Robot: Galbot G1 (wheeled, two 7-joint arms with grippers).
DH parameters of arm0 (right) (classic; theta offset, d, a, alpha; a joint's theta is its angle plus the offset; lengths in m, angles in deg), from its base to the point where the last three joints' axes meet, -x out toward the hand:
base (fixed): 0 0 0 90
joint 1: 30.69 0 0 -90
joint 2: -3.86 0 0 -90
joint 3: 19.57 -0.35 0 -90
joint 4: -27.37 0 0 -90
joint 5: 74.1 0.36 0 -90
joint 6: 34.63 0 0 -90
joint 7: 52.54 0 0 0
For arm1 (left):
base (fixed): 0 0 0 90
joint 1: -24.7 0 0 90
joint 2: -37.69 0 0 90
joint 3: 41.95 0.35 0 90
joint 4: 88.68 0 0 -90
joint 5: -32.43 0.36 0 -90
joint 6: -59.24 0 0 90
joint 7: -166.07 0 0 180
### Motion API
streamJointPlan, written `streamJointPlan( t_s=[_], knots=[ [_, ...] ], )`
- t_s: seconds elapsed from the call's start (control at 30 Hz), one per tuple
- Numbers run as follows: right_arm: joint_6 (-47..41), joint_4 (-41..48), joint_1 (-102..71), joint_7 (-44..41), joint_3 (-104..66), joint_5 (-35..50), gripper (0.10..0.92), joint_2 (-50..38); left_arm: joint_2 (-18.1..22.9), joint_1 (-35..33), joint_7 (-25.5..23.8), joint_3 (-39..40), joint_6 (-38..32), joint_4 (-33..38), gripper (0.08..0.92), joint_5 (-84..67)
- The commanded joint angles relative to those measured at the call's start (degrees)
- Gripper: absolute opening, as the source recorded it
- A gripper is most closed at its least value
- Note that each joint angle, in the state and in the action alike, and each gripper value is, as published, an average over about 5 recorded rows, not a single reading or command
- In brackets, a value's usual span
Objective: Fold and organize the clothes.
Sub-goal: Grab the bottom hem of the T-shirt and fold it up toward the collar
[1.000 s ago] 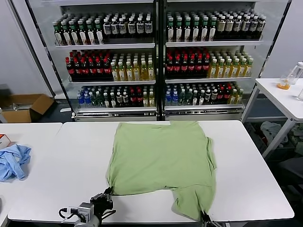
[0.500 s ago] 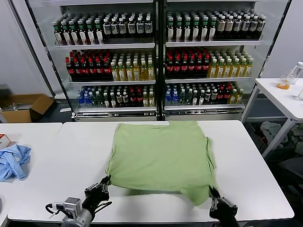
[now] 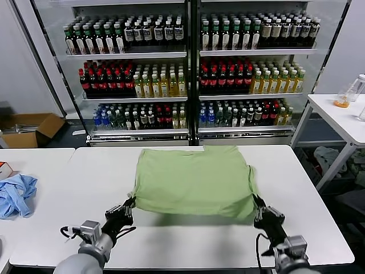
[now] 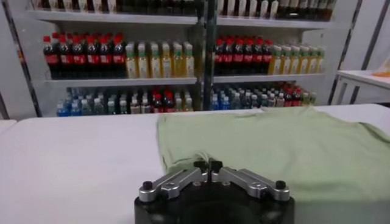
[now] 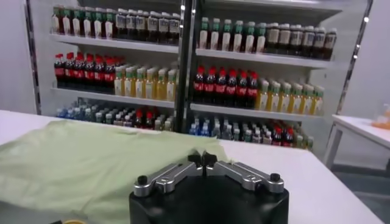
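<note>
a white worktop point(image 3: 319, 228) stands before glass-fronted coolers point(image 3: 188, 68) full of bottles, with a second white table point(image 3: 342, 117) at far right. the light green shirt point(image 3: 194, 180) lies mid-worktop, its near edge raised off the surface. the left end effector point(image 3: 126, 206) pinches the near left corner and the right end effector point(image 3: 258, 205) the near right corner. a light blue cloth point(image 3: 16, 194) lies far left beside a cardboard box point(image 3: 28, 128) on the floor.
</note>
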Motion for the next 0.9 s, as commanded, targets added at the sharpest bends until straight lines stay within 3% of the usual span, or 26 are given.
streamJointPlan(
  t_s=[0.03, 0.67, 0.8, 0.9],
  knots=[
    [-0.1, 10.0, 12.2, -0.3, 4.1, 0.6, 0.105, -2.5, -1.7, 9.7, 0.0, 2.7, -0.4, -10.2, 0.102, -0.2],
    [-0.1, 16.5, 16.5, -2.4, 9.0, -6.9, 0.110, 0.4, 0.0, 14.2, 0.7, 6.0, -0.3, -17.8, 0.102, 4.5],
    [-0.5, 14.8, 14.8, -3.5, 8.2, -6.8, 0.188, 0.6, 0.6, 13.2, 1.1, 5.5, -0.2, -16.9, 0.119, 4.4],
    [-0.1, 12.0, 11.9, -3.8, 6.4, -6.5, 0.275, 0.6, 1.2, 11.6, 1.5, 4.6, -0.3, -15.2, 0.185, 4.2]
  ],
)
